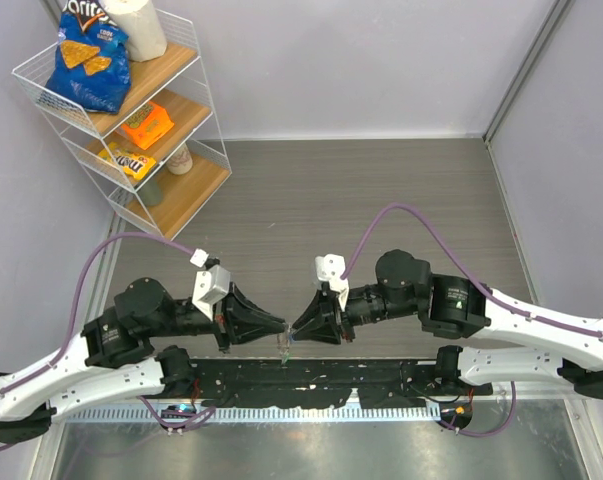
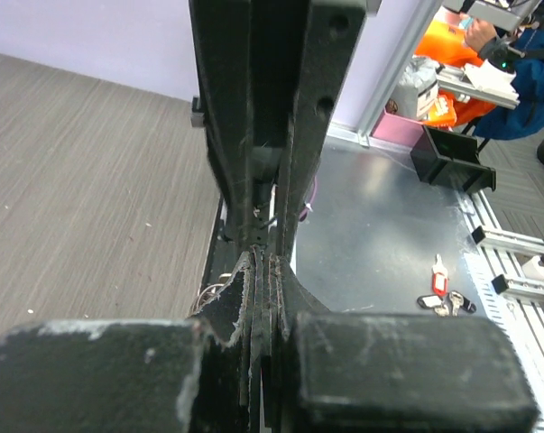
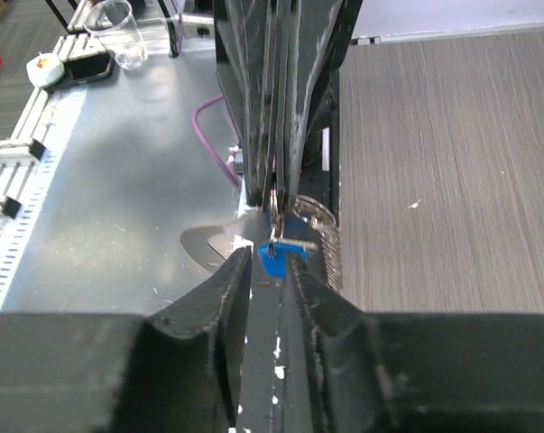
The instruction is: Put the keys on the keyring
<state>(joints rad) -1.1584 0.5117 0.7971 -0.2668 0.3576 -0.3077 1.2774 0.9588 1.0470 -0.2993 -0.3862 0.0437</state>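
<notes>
So far I can't confirm that any key is fully on. I am mid-threading, low in the centre of the top view, where both arms meet tip to tip above the near edge of the worktop (image 1: 381, 200).

In the right wrist view, the right jaws stand almost together in the middle of the frame. They no longer pinch the blue key (image 3: 277, 262) by its plastic head. Just above and to the right of it lies the keyring (image 3: 314, 211), a thin loop with a chain-like stretch running down its right side, right beside the key.

The left jaws are closed tight and come down from the top of that frame onto the loop's edge. I judge they hold the keyring, but the contact is too fine to be sure. Whether the blue key's hole has caught the ring I cannot tell.

The green key (image 1: 284, 349) shows only as a tiny greenish speck just below the meeting tips in the top view, so I cannot say if it hangs on the ring. By my reckoning, at least the blue key is left to slide home.
</notes>
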